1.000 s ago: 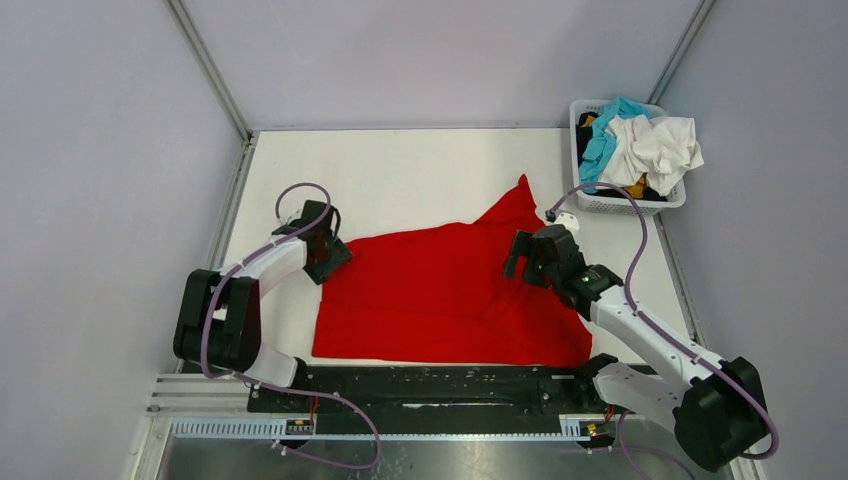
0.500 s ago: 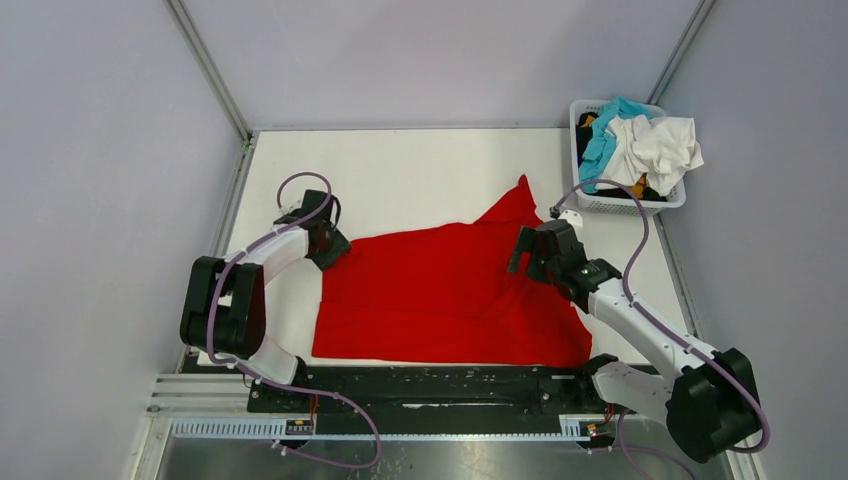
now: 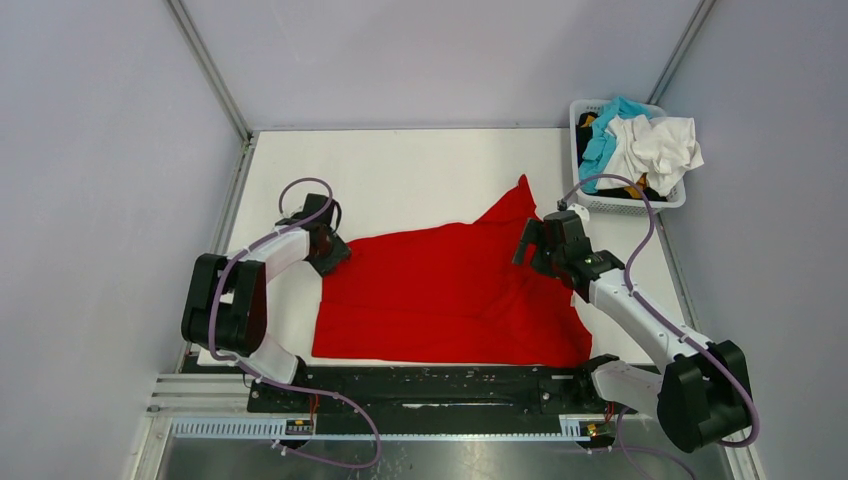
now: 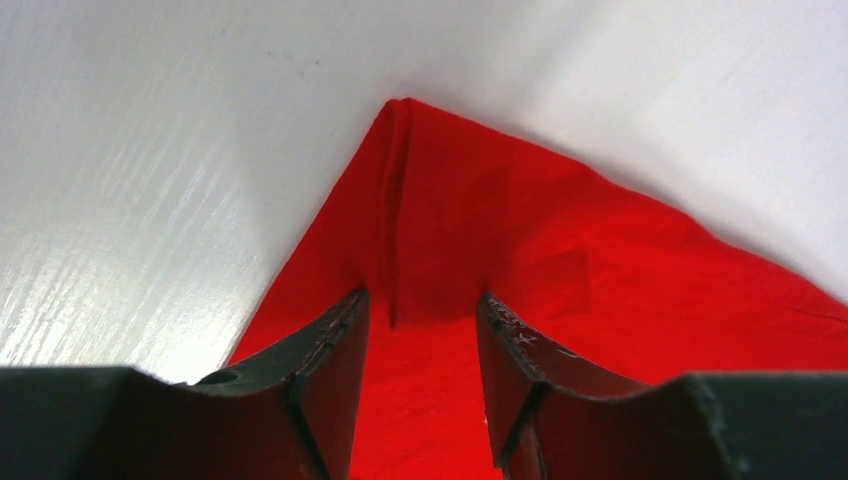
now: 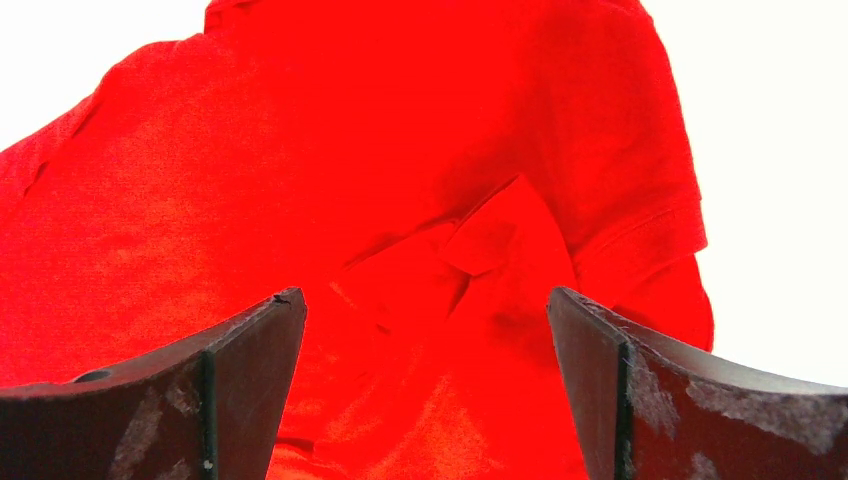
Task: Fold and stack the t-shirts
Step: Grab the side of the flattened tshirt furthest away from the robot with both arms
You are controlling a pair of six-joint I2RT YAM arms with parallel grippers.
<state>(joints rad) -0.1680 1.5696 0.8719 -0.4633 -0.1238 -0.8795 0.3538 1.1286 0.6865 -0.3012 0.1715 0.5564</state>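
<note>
Flattening the red t-shirt [image 3: 440,290]: left fingers [image 3: 330,250] part-open astride its left-hand corner, right fingers [image 3: 528,246] wide, empty; next, pinch.

arms [image 3: 275,255] — white links, black joints | cables [image 3: 303,181] — purple, looped

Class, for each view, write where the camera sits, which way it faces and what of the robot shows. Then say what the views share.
Top external: fixed above and behind the arms, facing down on the table, red shirt and basket; both arms, left pincer and right pincer show.
Left wrist: on the left arm, facing down past its fingers at the shirt's corner on the table.
Right wrist: on the right arm, facing down between its wide-apart fingers at rumpled shirt.
Shared: all three show the red shirt.
</note>
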